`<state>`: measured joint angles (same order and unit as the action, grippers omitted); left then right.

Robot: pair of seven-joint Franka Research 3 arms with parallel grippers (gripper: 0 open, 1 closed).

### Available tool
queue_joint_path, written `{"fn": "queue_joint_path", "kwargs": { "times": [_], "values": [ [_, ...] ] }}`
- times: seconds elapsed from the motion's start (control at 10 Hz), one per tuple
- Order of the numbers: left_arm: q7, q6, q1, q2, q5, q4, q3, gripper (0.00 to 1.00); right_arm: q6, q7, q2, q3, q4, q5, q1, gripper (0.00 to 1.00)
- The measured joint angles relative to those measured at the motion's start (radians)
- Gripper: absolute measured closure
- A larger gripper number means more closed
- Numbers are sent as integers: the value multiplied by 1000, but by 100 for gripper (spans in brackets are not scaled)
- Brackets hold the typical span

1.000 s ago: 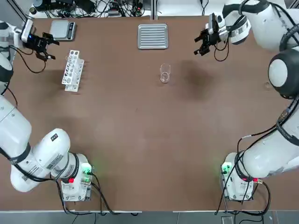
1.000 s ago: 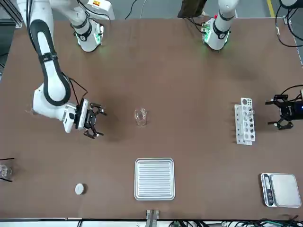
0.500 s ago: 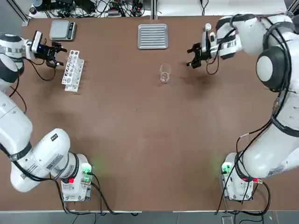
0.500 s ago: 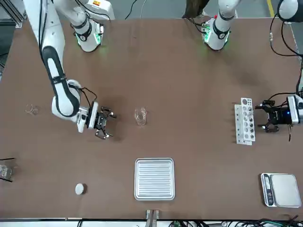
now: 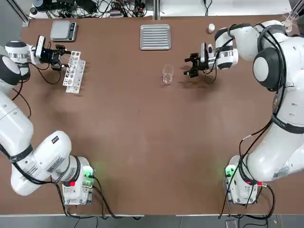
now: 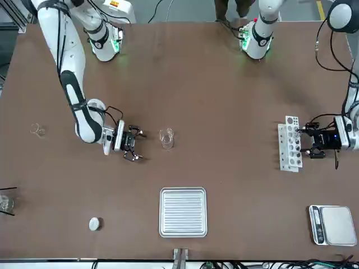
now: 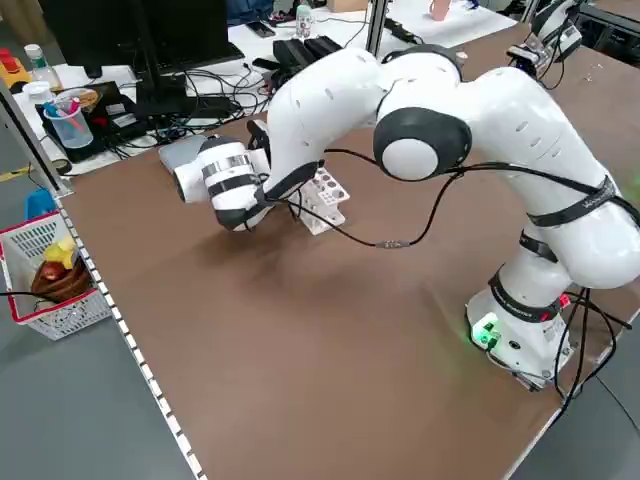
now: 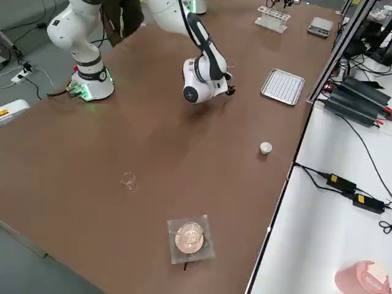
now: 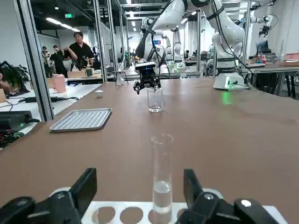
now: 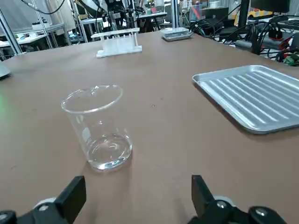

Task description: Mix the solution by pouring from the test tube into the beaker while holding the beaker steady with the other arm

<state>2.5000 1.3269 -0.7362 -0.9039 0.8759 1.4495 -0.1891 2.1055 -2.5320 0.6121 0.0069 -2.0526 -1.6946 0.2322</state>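
Seen from overhead, the beaker (image 5: pixel 167 75) stands upright near the middle of the far half of the bench (image 5: pixel 142 142), the ribbed tray (image 5: pixel 155 37) at its 12 o'clock, while the right hand (image 5: pixel 192 65) hangs at its 3 o'clock, fingers spread and clear of the glass; the left hand (image 5: pixel 61 51) sits at 9 o'clock across the bench, just beside the white tube rack (image 5: pixel 74 71). From across the bench, the right hand (image 6: pixel 134 144) faces the beaker (image 6: pixel 166 138) with a gap between them, and the left hand (image 6: pixel 311 144) is level with the rack (image 6: pixel 290 150), a scale (image 6: pixel 333 225) lying near the bench edge. The left wrist camera shows open fingers (image 9: pixel 84 191) straddling one upright test tube (image 9: pixel 161 175) in the rack, a little liquid at its bottom, not yet gripped. The right wrist camera shows open fingers (image 10: pixel 72 196) either side of the beaker (image 10: pixel 99 127), which holds a shallow pool of clear liquid. Both arms appear to be at the approach step: next, by this reading, the left hand must close on the tube and lift it straight out, while the right closes gently round the beaker.
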Motion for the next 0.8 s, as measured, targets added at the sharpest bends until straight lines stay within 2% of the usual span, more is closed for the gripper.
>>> {"fn": "queue_joint_path", "kwargs": {
  "times": [0.2,0.4,0.8],
  "values": [
    [9,-5,0,-19,0,0,0,31,11,-62,14,0,2,-27,26,0],
    [13,-5,0,-31,0,0,0,31,13,-84,19,0,3,-65,44,0],
    [13,-10,1,-50,0,6,-1,46,12,-130,38,1,2,-136,86,0]
  ]
}}
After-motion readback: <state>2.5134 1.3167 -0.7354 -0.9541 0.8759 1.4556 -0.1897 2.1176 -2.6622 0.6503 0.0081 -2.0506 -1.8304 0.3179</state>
